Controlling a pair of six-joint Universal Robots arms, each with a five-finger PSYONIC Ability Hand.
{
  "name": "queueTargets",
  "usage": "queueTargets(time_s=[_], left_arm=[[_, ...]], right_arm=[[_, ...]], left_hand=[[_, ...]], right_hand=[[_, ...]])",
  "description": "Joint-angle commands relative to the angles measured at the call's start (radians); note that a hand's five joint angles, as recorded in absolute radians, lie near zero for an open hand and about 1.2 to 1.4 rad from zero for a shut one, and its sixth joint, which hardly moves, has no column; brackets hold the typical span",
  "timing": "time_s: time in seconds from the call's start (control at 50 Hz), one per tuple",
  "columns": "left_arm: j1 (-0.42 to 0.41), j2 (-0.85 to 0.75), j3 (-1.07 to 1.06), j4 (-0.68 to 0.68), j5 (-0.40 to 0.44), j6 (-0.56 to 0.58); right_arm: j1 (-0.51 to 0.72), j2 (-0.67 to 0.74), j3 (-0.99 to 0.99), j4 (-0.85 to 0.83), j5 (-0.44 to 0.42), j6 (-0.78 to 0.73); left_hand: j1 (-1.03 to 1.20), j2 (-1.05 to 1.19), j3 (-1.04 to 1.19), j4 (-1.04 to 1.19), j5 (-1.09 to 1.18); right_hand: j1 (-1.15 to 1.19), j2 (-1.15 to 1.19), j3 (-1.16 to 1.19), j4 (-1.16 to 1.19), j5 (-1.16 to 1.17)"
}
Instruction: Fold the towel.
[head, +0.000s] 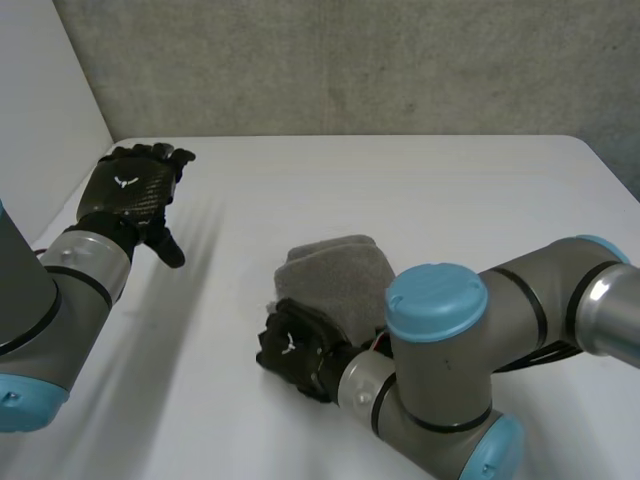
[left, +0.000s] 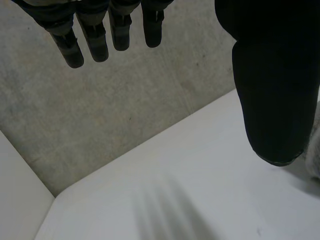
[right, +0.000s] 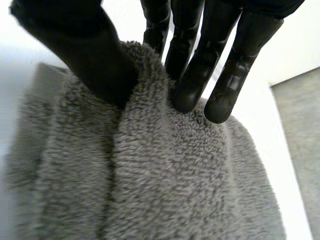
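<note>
Right hand first: low in the centre of the head view, I have it at the near edge of the towel. My wrist camera shows the thumb on one side of a raised ridge of grey pile and the fingers on the other, so I am pinching a fold of cloth, not just resting on it. The towel sits as a thick, rounded bundle in the middle of the frame on the white table. As far as I can judge it is already doubled on itself, and its lower right part is hidden behind my right arm. My left hand hangs in the upper left of the frame, well apart from the towel, fingers straight and holding nothing. To do this step well, I judge that the pinch must take the whole layer I mean to move, not a mere tuft of pile. I should lift only enough to clear the layers beneath and carry the edge over in one even arc. The bundle is soft and could drag or roll along with me, so laying the left hand flat on its far side to pin it would help. I should let go only once the edges line up.
</note>
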Motion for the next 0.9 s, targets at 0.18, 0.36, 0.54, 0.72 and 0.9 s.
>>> queueTargets(time_s=[0.18, 0.36, 0.54, 0.72, 0.9], left_arm=[[-0.142, -0.088, 0.17, -0.067, -0.059, -0.035], [-0.311, -0.287, 0.345, -0.19, -0.111, -0.139], [-0.373, -0.491, 0.426, -0.248, -0.197, -0.262], [-0.383, -0.562, 0.423, -0.25, -0.203, -0.294], [-0.386, -0.561, 0.425, -0.251, -0.203, -0.285]], right_arm=[[-0.19, -0.33, 0.157, -0.082, 0.032, 0.584], [-0.348, -0.29, 0.142, -0.01, 0.028, 0.816], [-0.384, -0.147, 0.088, 0.03, 0.019, 0.796], [-0.375, -0.054, 0.054, 0.024, 0.038, 0.643], [-0.368, -0.038, 0.04, 0.024, 0.036, 0.6]], left_hand=[[0.017, 0.02, 0.017, 0.019, -0.014], [0.029, 0.032, 0.028, 0.031, -0.002], [0.047, 0.049, 0.046, 0.049, 0.016], [0.047, 0.049, 0.046, 0.049, 0.016], [0.041, 0.043, 0.04, 0.043, 0.01]], right_hand=[[-0.734, -0.721, -0.749, -0.745, -0.735], [-0.734, -0.721, -0.749, -0.745, -0.735], [-0.734, -0.721, -0.749, -0.745, -0.735], [-0.734, -0.721, -0.749, -0.745, -0.735], [-0.734, -0.721, -0.749, -0.745, -0.735]])
